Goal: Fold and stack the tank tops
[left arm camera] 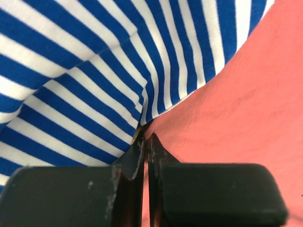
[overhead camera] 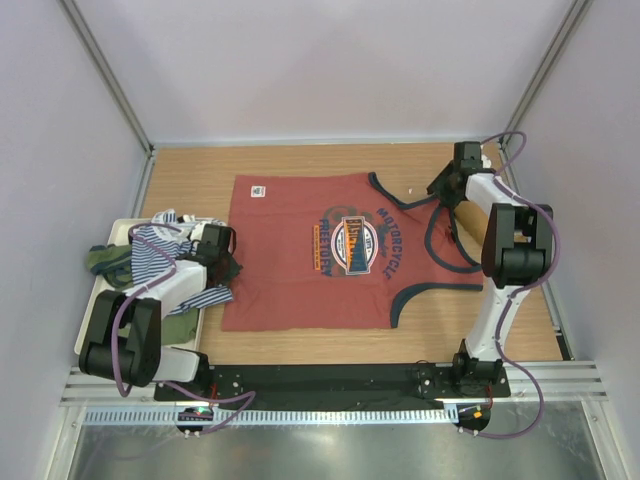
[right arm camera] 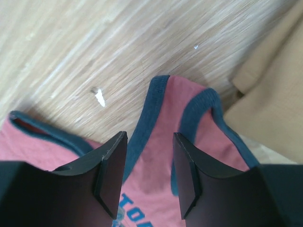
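The rust-red tank top [overhead camera: 300, 250] lies flat at centre. The striped top [overhead camera: 160, 250] and olive top [overhead camera: 105, 262] are heaped at nine o'clock, the tan top [right arm camera: 277, 80] at three. I see my left gripper [left arm camera: 146, 142] pressed together at the red top's nine-o'clock edge, and my right gripper [right arm camera: 149, 137] spread above its strap [right arm camera: 199, 109].

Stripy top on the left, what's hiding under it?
A green top pokes out from under the stripy top, and both lie on a white tray. Whatever else sits beneath the stripes is covered, so I can't see it.
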{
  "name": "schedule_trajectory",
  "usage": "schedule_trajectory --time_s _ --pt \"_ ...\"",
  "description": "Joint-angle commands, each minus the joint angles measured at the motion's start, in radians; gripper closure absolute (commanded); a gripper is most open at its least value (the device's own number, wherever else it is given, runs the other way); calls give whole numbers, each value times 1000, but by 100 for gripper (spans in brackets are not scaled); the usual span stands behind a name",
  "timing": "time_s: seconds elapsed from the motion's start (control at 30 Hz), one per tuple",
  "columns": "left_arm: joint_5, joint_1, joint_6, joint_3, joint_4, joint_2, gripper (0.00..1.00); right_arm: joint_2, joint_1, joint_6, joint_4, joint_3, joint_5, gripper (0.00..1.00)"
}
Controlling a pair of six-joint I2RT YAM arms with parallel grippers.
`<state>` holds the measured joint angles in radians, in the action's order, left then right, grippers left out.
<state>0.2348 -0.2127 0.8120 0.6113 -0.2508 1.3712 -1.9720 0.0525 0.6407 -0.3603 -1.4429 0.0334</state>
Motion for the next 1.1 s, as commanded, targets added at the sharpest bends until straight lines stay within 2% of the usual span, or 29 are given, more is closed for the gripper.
schedule_trajectory --time_s 0.0,0.07,0.17,0.27,0.37,0.43,0.5,0.63,0.67,0.8,0.93,0.97,1.07 --pt "35 7 16 -8 -10 -26 100 -63 3 36 -9 -59 -20 52" --pt "35 7 16 -7 -10 -26 100 -82 3 53 4 -74 20 58" --pt "35 7 15 -8 -10 -31 100 -143 6 66 -41 -138 98 83" --pt "43 7 16 -10 -11 -40 100 -191 24 99 -74 -180 157 89" --pt "47 7 19 -10 -13 -37 100 -208 49 119 -36 -174 160 90" --pt "44 9 19 -7 -13 -21 100 -217 61 139 -20 -181 166 88" --pt "35 7 16 -1 -13 -11 100 -231 70 137 -13 -195 122 80" --pt "8 9 -10 5 -10 -18 98 -223 64 110 3 -226 48 57" --pt "5 7 -13 -7 5 -29 94 -219 61 99 4 -235 34 51" --pt "-17 7 -20 -38 36 -84 85 -185 52 82 -34 -269 25 48" --pt "-99 7 -33 -31 38 -126 76 -69 15 54 -29 -225 43 41" --pt "-117 7 -33 -28 38 -156 74 -50 9 30 -32 -221 45 35" --pt "-157 7 -8 -36 7 -249 66 13 -13 -12 -94 -218 25 33"
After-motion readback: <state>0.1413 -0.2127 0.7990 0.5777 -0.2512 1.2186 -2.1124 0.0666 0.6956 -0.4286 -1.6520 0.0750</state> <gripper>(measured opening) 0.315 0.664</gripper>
